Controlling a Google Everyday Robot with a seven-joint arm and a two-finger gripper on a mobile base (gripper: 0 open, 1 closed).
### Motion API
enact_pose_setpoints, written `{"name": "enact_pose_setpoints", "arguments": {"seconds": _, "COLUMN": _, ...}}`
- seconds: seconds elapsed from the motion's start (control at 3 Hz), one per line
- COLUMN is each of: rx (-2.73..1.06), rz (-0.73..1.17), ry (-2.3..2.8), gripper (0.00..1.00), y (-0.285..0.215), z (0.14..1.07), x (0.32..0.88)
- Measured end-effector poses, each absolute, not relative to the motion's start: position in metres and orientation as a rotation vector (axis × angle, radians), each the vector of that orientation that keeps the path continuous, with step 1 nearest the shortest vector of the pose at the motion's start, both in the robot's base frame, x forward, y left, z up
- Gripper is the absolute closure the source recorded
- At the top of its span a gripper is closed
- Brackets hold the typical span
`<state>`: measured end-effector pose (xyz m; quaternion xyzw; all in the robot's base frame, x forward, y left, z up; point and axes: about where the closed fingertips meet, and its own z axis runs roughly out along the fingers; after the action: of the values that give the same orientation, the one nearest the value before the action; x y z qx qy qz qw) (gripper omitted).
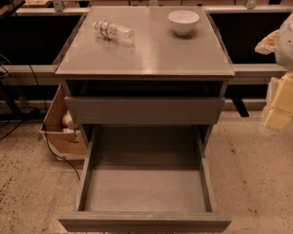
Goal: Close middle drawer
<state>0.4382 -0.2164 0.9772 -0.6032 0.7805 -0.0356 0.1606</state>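
The middle drawer [145, 189] is a grey, handle-less tray with low side walls. It is pulled far out of the grey cabinet [145, 57] toward the camera and is empty. Its flat front panel [144, 222] lies along the lower edge of the view. Above it, a narrower grey drawer front [144, 110] stands out slightly, with a dark gap over it. My gripper [278, 106], cream-coloured, hangs at the right edge of the view. It is to the right of the cabinet, about level with the upper drawer front, and touches nothing.
A clear plastic bottle [113, 31] lies on its side on the cabinet top, and a white bowl [183, 22] stands at the back right. A cardboard box [61, 126] and cables sit on the floor to the left. Tables and dark legs stand behind.
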Motion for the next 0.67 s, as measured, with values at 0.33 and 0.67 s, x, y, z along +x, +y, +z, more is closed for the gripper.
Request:
{"name": "enact_pose_setpoints", "arguments": {"seconds": 0.33, "rx": -1.720, "rz": -0.107, "ry": 2.223, "gripper": 0.00, "y": -0.216, "z": 0.977, "x": 0.438}}
{"name": "enact_pose_setpoints", "arguments": {"seconds": 0.67, "rx": -1.726, "rz": -0.071, "ry": 2.204, "gripper": 0.00, "y": -0.218, "z": 0.951, "x": 0.441}}
